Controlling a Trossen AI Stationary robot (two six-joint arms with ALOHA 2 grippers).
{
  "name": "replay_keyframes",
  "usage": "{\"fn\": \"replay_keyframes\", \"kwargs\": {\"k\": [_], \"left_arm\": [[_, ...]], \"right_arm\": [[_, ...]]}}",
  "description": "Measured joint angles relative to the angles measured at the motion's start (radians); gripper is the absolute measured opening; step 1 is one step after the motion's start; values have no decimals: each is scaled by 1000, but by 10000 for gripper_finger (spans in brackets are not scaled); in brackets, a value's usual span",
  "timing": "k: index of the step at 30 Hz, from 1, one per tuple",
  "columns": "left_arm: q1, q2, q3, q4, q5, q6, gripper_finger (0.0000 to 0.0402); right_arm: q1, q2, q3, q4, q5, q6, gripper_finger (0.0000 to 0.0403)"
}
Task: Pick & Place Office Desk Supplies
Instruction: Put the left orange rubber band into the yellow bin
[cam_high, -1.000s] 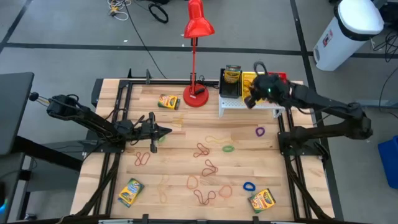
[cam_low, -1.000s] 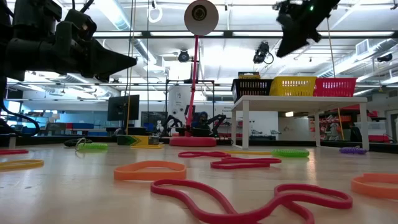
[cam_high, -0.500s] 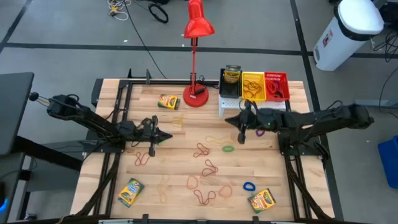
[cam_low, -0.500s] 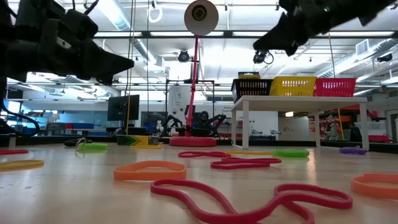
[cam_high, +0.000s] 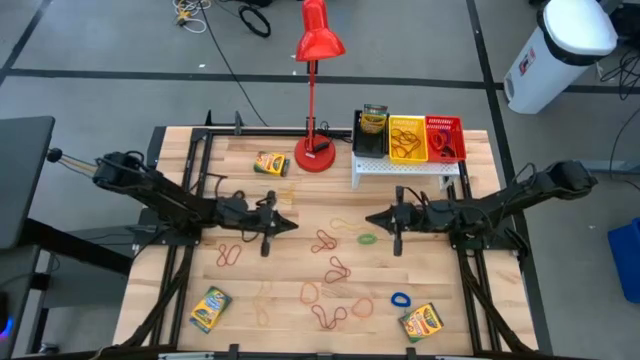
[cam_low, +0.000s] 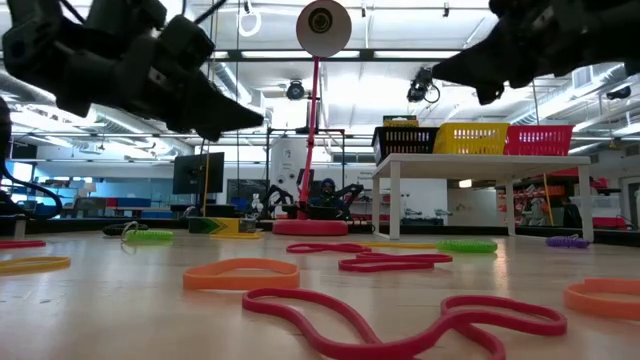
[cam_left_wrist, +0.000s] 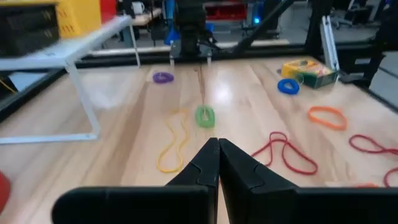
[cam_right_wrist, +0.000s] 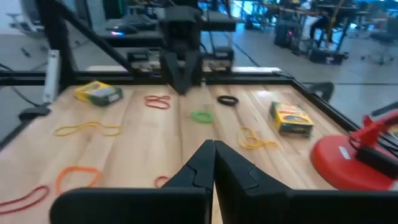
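table (cam_high: 300, 170): wooden slats, smooth top, so anything thin lies dead flat on it and gives you no edge to get under.

mesh bins (cam_high: 410, 138): black, yellow and red in a row on a little white stand at the far right. Look light and stiff; the yellow one has loops in it, and I'd guess they'd scoot if bumped, so drop from above.

left gripper (cam_high: 289, 224): hovering over the middle-left of the table, fingers pinched shut, holding nothing.

right gripper (cam_high: 372, 219): facing it from the right, also closed tight and empty, with the green loop just near of its tip.

crayon boxes (cam_high: 211, 307): three on the table, one near-left, one near-right (cam_high: 422, 321), one far by the lamp base (cam_high: 270, 163). Cardboard, light, a bit crushable I reckon. Take them across the short sides, gently.

red rubber-band loops (cam_high: 331, 268): tangled in the middle and toward the near edge. Floppy, weightless, stretchy. Pinch one strand where it humps up off the wood.

yellow loop (cam_left_wrist: 173, 142): long, thin, limp, between the two grippers.

green loop (cam_high: 366, 239): small, thicker ring, probably the easiest pinch.

blue loop (cam_high: 400, 299): near-right, beside the crayon box.

purple loop (cam_left_wrist: 163, 77): far right, below the bin stand.
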Motion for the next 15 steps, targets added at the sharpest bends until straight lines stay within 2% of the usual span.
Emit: {"fn": "replay_keyframes", "kwargs": {"k": [4,10,15], "left_arm": [[0,76,45,-43,0,-2,11],[0,185,114,-58,0,-12,12],[-1,240,182,-167,0,-43,31]], "right_arm": [[10,0,-32,35,-13,-23,4],[10,0,-79,104,-48,0,16],[10,0,-129,207,-72,-3,10]]}}
